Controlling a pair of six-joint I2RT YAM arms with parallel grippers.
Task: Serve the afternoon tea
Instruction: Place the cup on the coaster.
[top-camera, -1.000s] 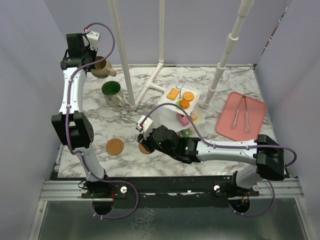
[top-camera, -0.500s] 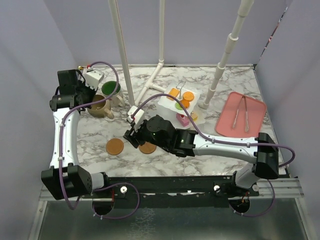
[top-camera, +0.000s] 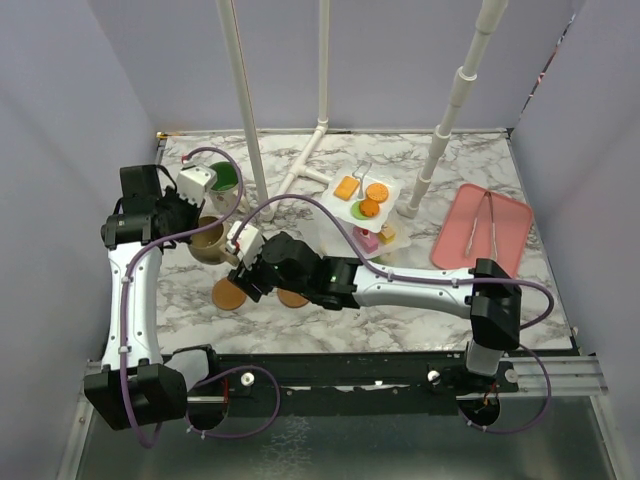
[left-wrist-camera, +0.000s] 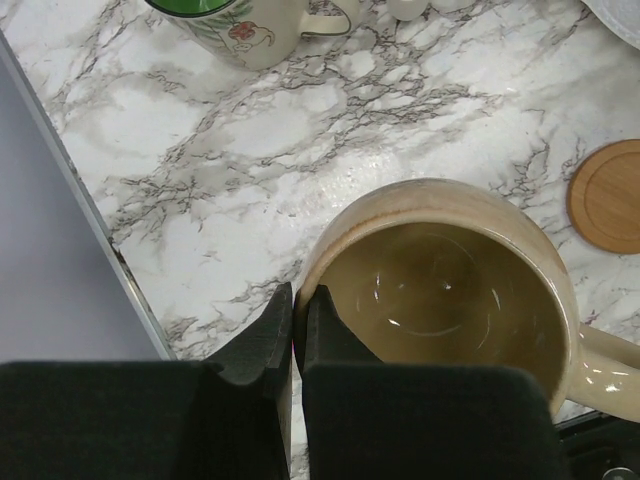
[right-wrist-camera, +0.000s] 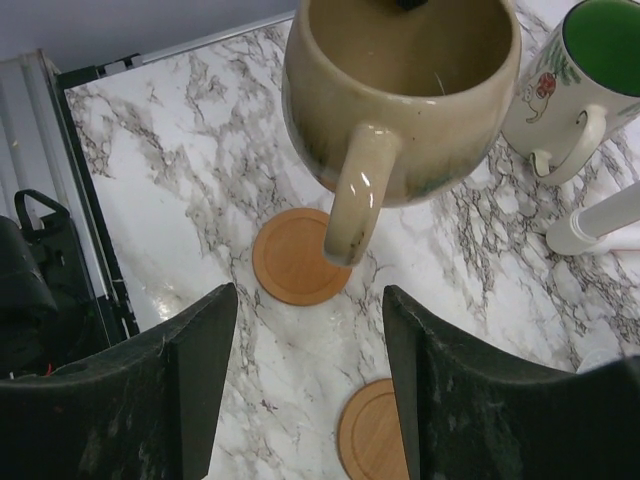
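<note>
Both left fingers (left-wrist-camera: 288, 335) are clamped on the rim of the beige mug (left-wrist-camera: 440, 300), which is held off the table (left-wrist-camera: 250, 140), mouth up, its handle pointed toward the right arm. The green-lined mug (top-camera: 222, 180) is stood upright just behind it. Two round coasters (right-wrist-camera: 300, 256) are laid flat, side by side, nearer the arm bases. The right fingers (top-camera: 243, 282) are spread apart on nothing, facing the handle. Farther right, the tiered stand (top-camera: 385, 188) is loaded with pastries (top-camera: 346, 187).

White left arm (top-camera: 138, 305) and right arm (top-camera: 420, 292), black joints (top-camera: 495, 305), purple cables (top-camera: 122, 300); black right gripper (right-wrist-camera: 310, 300) seems scuffed.
</note>
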